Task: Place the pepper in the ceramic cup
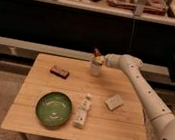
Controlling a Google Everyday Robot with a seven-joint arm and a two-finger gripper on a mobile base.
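Wooden plank table (33, 110) against dark shelving. Your gripper (99, 59) sits at upper centre, directly over the off-white tapered ceramic cup (96, 68), releasing the red-brown pepper (96, 52) above the rim. Round green plate (53, 108), white bottle (81, 111), brown block (59, 71), beige sponge (114, 101) lower down.

Wooden table (32, 118): green plate (53, 109) near-left, white tube-like bottle (82, 111) lying just right of it, brown block (59, 71) far-left, pale sponge (114, 101) right. The gripper (98, 58) is over the table's far edge.
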